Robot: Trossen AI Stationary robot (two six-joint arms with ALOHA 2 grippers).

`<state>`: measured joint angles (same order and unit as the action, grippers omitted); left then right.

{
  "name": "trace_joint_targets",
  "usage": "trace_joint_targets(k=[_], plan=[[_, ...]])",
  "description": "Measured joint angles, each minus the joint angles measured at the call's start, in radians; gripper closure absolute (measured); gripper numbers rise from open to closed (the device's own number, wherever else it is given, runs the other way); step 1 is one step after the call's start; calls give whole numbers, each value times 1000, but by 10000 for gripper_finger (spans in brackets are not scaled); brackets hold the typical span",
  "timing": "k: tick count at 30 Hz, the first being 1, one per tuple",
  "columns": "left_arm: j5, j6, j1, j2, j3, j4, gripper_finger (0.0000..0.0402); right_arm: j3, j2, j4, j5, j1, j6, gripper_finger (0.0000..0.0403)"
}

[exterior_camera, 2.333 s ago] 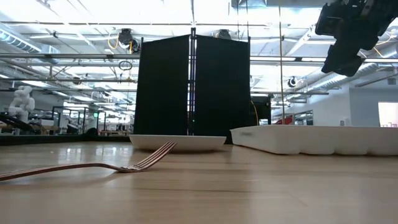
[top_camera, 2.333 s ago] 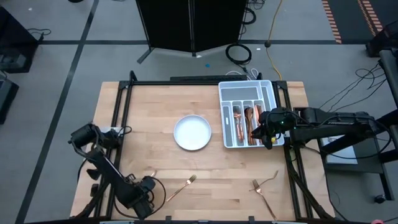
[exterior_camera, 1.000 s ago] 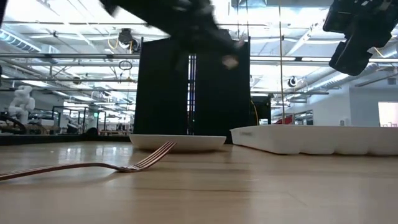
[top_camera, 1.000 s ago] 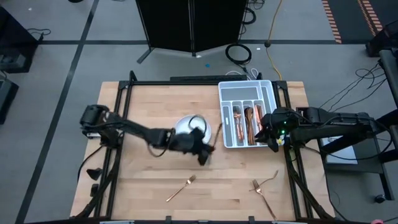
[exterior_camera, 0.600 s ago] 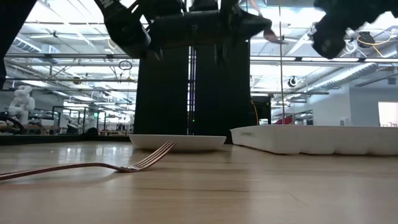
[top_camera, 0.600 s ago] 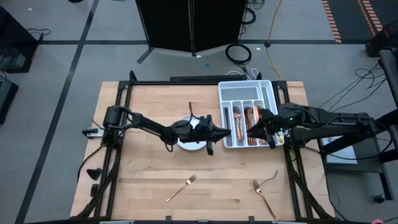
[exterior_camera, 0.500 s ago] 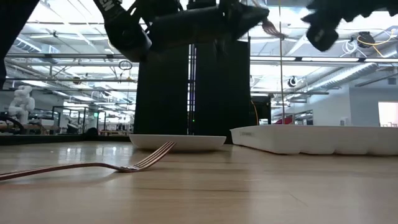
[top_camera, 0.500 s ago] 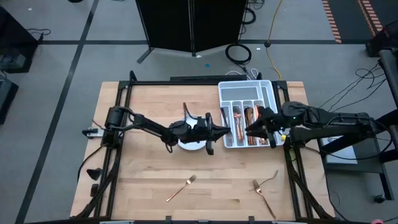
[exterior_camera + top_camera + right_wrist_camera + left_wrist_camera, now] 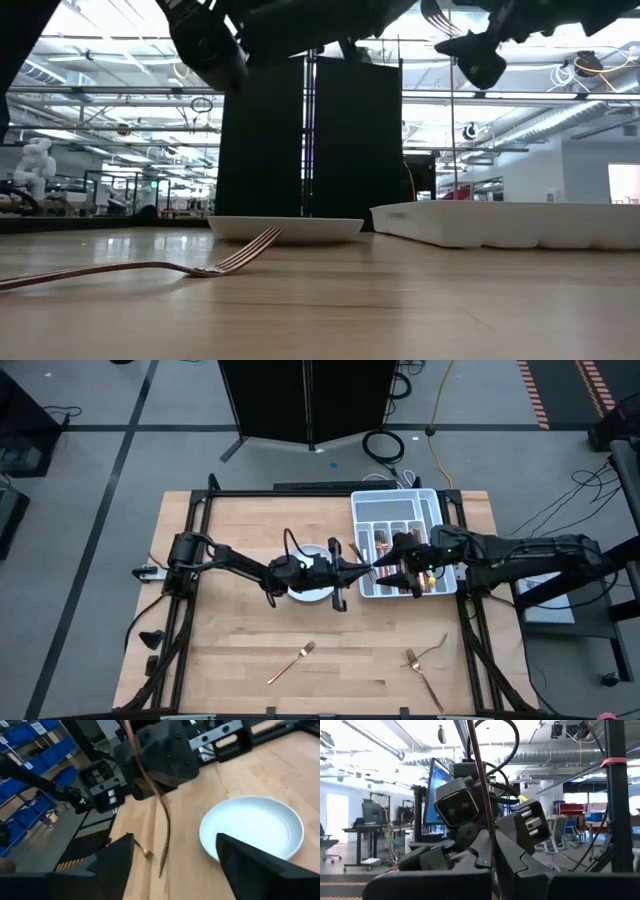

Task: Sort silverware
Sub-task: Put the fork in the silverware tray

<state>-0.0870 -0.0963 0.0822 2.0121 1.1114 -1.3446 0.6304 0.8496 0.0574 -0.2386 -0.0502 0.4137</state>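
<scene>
Seen from above, two dark robot arms meet over the middle of a pale wooden table. The left gripper reaches across a round white plate and pinches a slim copper-coloured piece of silverware, held in the air just beside the left edge of a white divided cutlery tray. In the left wrist view the held piece runs as a thin rod up from between that arm's pressed-together fingers, with the right arm's wrist close behind it.

The right gripper hovers over the tray, facing the left gripper, almost touching it. In the right wrist view its fingers stand wide apart, with the curved copper piece hanging between them and the plate on the table beyond.

Several more copper pieces lie in the tray's long compartments, partly hidden by the right arm. Two copper forks lie on the near part of the table, well apart: one fork towards the left, another fork towards the right. In the low view, a fork lies flat in the foreground, ahead of the plate and tray.
</scene>
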Motion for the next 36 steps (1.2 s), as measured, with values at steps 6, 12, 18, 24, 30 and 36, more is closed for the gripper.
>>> trace_joint_targets(k=[6,12,18,24,30,36], plan=[[-1,-49,-11,-5,0,-1,402,0,38,-69,6,-1,-17,106],[0,-44,-27,-5,0,0,402,0,95,-65,54,-1,-34,176],[-27,-41,-31,-5,0,26,393,0,93,-17,51,-5,-89,382],[-39,-16,-30,-7,1,136,348,0,37,119,57,-10,-106,400],[4,39,-32,-7,1,262,297,0,11,298,45,-19,-122,402],[26,114,-32,-7,1,465,264,0,12,509,49,-32,-138,402]])
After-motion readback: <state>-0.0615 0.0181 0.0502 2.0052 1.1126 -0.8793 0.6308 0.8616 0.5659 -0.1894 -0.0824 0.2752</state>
